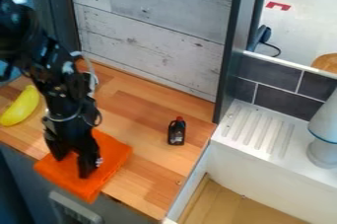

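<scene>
- The folded orange cloth (113, 152) is lying near the counter's (141, 144) front edge, with one corner reaching past that edge.
- The counter's right edge is running beside the white sink unit (263, 168), whose ribbed top is sitting on the far side of a dark upright post (230, 65).
- The pale wood-plank wall (151, 30) is bounding the counter at the back.
- A stretch of wood is separating the cloth from a small dark bottle with a red cap (176, 131), which is standing upright near the right edge.
- A yellow banana (21, 106) is lying left of the arm, well inside the back wall but near the front edge.
- The black arm (49, 65) is entering from the upper left and slanting down over the counter.
- The gripper (71, 167) is pointing down over the cloth, its two fingers standing apart, one toward the left and one toward the right; whether the tips are touching the fabric, I cannot tell.
</scene>
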